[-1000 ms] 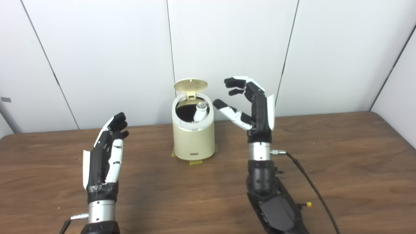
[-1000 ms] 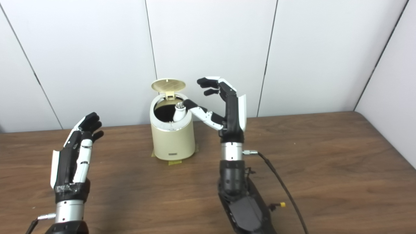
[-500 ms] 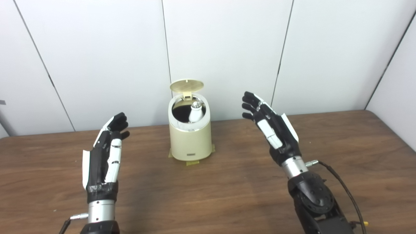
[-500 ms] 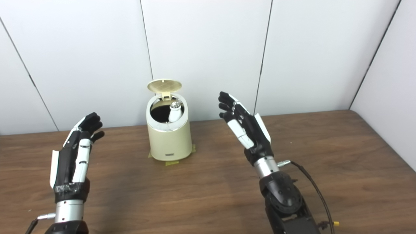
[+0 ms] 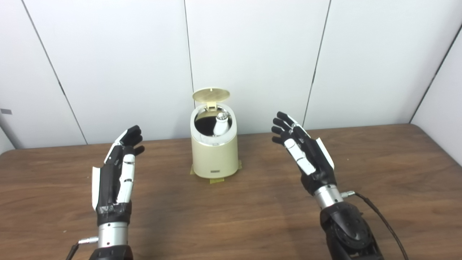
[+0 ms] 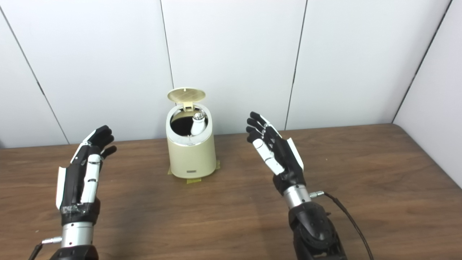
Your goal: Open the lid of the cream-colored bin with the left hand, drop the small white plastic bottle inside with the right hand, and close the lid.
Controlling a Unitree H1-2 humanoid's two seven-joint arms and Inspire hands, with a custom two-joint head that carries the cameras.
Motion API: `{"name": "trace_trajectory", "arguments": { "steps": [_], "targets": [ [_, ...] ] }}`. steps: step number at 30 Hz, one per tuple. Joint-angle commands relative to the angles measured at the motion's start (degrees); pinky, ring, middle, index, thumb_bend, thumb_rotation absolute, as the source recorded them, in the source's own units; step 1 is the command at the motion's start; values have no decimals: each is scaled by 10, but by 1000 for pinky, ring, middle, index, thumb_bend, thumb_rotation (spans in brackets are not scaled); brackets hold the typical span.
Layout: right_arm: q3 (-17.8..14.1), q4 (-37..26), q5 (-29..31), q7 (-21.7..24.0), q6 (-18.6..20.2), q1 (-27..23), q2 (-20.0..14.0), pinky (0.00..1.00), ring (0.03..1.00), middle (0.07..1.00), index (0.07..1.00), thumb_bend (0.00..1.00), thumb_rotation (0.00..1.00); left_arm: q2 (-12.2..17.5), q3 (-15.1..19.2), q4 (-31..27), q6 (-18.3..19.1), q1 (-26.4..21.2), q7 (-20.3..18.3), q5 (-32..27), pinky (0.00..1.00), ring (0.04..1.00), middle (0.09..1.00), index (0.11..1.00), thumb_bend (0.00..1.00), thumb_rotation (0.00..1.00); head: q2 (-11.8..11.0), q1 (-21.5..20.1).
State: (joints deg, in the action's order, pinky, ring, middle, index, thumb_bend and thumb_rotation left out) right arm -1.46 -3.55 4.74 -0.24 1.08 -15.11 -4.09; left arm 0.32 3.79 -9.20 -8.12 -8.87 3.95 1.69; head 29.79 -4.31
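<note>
**Bottle in bin, lid up, both hands empty**

Right hand (image 5: 305, 155) raised above the table, fingers spread and straight, holding nothing, palm turned toward the bin, well apart from it. Left hand (image 5: 117, 169) likewise empty, fingers loosely extended and pointing up and away, off to the bin's other side, also well apart. A thin cable (image 5: 382, 220) trailing from the right wrist down toward the bottom edge.

Between the 2 hands, toward the back of the table: cream bin (image 5: 214, 155), round and upright, standing on a patch of yellowish tape (image 5: 216, 179) whose corners peek out at the base. Lid (image 5: 211, 95) hinged open at the rear, standing nearly upright, its ribbed underside facing forward.

Inside the opening: white bottle (image 5: 220, 124), long axis tilted, leaning against the right inner wall, silvery cap end up and poking just above the rim. Lower part of the bottle sunk in the dark interior, hidden by the bin's wall.

Table (image 5: 379, 162): dark brown wood grain, wide. Behind it, plain white wall panels (image 5: 252, 54) split by thin dark vertical seams, with another wall angling in at the far right.

Both forearms cut off at the bottom edge. A small label on the bin's front near the base, too small to read.
</note>
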Motion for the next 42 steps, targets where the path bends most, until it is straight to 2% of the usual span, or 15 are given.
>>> {"name": "trace_trajectory", "arguments": {
  "steps": [1,5,8,12,16,19,22,25,27,29,31,33,36,39,42],
  "targets": [
    [-9,-3,-4,-5,-42,-19,0,732,795,807,793,237,484,-1,-3,-20,-13,-18,1,1,790,839,837,816,194,727,0,2],
    [-12,2,-4,-3,-57,-17,4,683,756,766,755,274,449,0,-5,-23,-10,-18,1,9,788,831,826,799,192,752,1,9],
    [-13,-2,-5,-3,-54,-16,6,643,723,730,715,322,385,1,-7,-27,-5,-17,1,16,795,831,826,797,197,772,2,14],
    [-14,1,-5,-2,-57,-16,8,632,712,715,699,350,349,1,-6,-31,0,-19,3,17,794,826,818,790,215,733,-2,18],
    [-15,-2,-6,0,-55,-14,7,629,716,723,709,339,352,4,-1,-52,27,-34,11,41,772,809,791,776,221,721,-2,28],
    [-18,0,7,5,-57,-12,6,636,723,732,715,337,331,18,-4,-70,59,-55,9,81,831,813,775,767,249,874,-3,32],
    [-19,3,15,13,-60,-12,4,644,730,737,716,337,338,37,-9,-84,80,-88,-4,98,967,853,796,797,376,959,-3,36],
    [-17,5,11,16,-64,-12,2,644,733,739,716,331,346,57,-26,-105,125,-129,-19,153,991,893,829,834,508,994,-4,41],
    [-16,6,8,17,-67,-12,1,639,731,740,713,327,349,67,-41,-116,157,-156,-27,202,973,909,850,849,579,999,-4,41],
    [-16,11,7,19,-72,-13,1,642,731,740,713,326,350,76,-59,-126,211,-185,-46,249,930,902,853,844,634,1000,-6,42],
    [-15,11,7,21,-71,-14,1,644,731,737,711,325,354,83,-79,-130,255,-214,-68,293,954,915,865,841,662,1000,-6,43],
    [-15,13,6,23,-71,-15,1,645,732,739,714,317,358,94,-102,-120,277,-241,-85,339,988,958,880,832,699,1000,-6,44],
    [-16,19,9,25,-72,-18,3,649,735,743,717,319,357,94,-122,-98,305,-278,-103,372,999,993,906,823,782,1000,-8,44],
    [-15,19,9,24,-72,-20,6,650,736,742,718,317,360,101,-148,-71,324,-310,-128,412,1000,1000,918,831,753,999,-11,43],
    [-17,21,13,24,-70,-22,9,646,732,737,714,317,356,107,-173,-39,327,-335,-143,446,1000,999,887,824,741,989,-13,44]
  ]
}}
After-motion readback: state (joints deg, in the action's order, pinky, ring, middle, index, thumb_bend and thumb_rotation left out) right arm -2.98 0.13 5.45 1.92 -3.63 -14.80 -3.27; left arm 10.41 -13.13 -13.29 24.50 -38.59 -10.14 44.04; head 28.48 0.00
